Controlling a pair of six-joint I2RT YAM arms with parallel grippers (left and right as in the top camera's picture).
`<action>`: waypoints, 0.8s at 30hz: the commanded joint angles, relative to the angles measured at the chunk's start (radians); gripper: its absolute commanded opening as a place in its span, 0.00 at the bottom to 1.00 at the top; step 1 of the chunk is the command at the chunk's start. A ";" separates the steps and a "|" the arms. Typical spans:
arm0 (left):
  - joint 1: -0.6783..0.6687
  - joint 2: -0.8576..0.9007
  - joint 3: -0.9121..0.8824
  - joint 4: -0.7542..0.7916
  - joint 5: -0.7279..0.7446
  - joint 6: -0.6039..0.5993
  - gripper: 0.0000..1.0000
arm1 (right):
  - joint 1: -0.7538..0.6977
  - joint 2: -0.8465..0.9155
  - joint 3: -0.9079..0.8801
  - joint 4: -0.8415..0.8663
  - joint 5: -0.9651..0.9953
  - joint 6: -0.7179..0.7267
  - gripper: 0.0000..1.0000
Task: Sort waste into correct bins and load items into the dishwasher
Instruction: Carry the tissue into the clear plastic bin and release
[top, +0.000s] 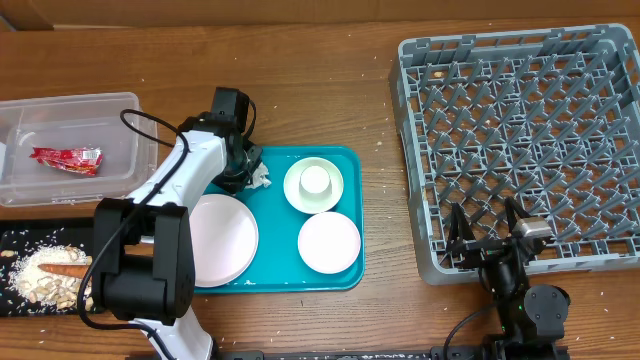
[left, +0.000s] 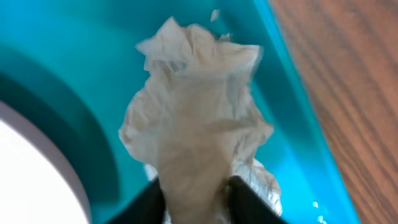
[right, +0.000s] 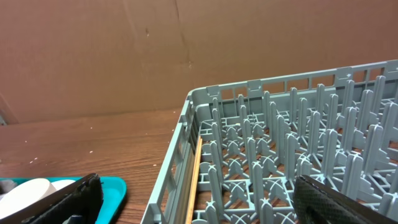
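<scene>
Altogether one teal tray (top: 272, 225), one pink plate (top: 220, 238), one crumpled tissue (left: 196, 118) pinched by left claw (left: 196, 205), right claw (right: 199, 205) spread.

The wooden table (top: 320, 90) carries a clear tub (top: 60, 120), a black tray (top: 15, 238) just beside it, a teal tray (top: 272, 215) and a grey dish rack (top: 520, 140).

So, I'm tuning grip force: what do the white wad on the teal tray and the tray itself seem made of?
The crumpled wad looks like thin tissue or paper napkin: matte, soft creases, slightly translucent edges. The teal tray looks like moulded plastic, smooth and glossy, with highlights on its rounded rim.
</scene>
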 joint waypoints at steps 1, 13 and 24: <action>-0.002 -0.007 -0.011 -0.001 0.002 0.022 0.09 | -0.003 -0.008 -0.010 0.005 0.009 -0.004 1.00; 0.029 -0.145 0.215 -0.101 -0.171 0.164 0.04 | -0.003 -0.008 -0.010 0.005 0.009 -0.004 1.00; 0.258 -0.188 0.322 -0.002 -0.638 0.274 0.04 | -0.003 -0.008 -0.010 0.005 0.009 -0.004 1.00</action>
